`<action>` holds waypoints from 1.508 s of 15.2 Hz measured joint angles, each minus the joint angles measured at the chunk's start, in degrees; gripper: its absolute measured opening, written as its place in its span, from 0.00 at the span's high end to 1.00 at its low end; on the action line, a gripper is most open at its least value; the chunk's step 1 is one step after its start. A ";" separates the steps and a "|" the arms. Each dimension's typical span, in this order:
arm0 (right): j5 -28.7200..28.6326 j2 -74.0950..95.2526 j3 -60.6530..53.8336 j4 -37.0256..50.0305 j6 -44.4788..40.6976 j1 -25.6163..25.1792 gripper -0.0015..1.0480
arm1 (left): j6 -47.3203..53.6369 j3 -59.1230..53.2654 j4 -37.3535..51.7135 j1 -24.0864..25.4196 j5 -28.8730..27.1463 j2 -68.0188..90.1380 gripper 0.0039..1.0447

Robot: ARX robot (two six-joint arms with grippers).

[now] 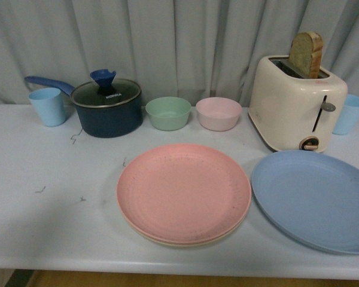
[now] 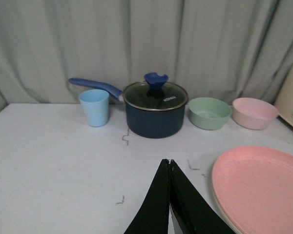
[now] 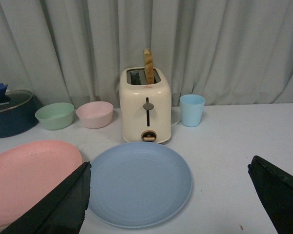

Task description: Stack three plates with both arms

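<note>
Black left pincer [image 2: 169,162]: fingers pressed together with nothing between them, well above tabletop [image 2: 49,161] height, well clear of the pink plate [image 2: 263,187]
Right pincer [image 3: 167,169]: fingers spread wide apart and empty, with the blue plate [image 3: 136,183] lying ahead between them
Blue plate: flat on the tabletop on the robot's right, on its own, near the pink plate but not touching it; in the front view its near rim runs close to the tabletop's front edge
Pink plate: centre of the tabletop, resting on the cream plate [image 1: 167,241], of which only a thin rim shows beneath
Progress: two of three look stacked, so the blue one is left to go on top
Behind: toaster [image 1: 296,101] with a bread slice [image 1: 307,54] stands just behind the blue plate; green bowl [image 1: 167,112], pink bowl [image 1: 218,112] and lidded pot [image 1: 106,107] sit further back
Risk, grip: the plate lies flat with a thin, low rim, so a finger may ride over it and shove the plate toward the toaster or off the front edge
Risk, lift: held by one rim, so wide a plate is likely to sag and slip out
Risk, placing: a tilted or off-centre landing could nudge the pink plate off the cream one, but the closed left pincer is well clear of that stack
</note>
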 joint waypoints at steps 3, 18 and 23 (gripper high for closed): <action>0.00 0.00 0.00 0.00 0.00 0.00 0.06 | 0.07 -2.27 -6.69 3.04 1.92 -9.88 0.99; 0.00 0.00 0.00 0.00 0.00 0.00 0.06 | 0.07 -4.42 -39.01 2.91 2.05 -45.72 0.99; 0.00 0.00 0.00 0.00 0.00 0.00 0.06 | 0.07 -4.42 -43.74 2.91 2.05 -50.51 0.99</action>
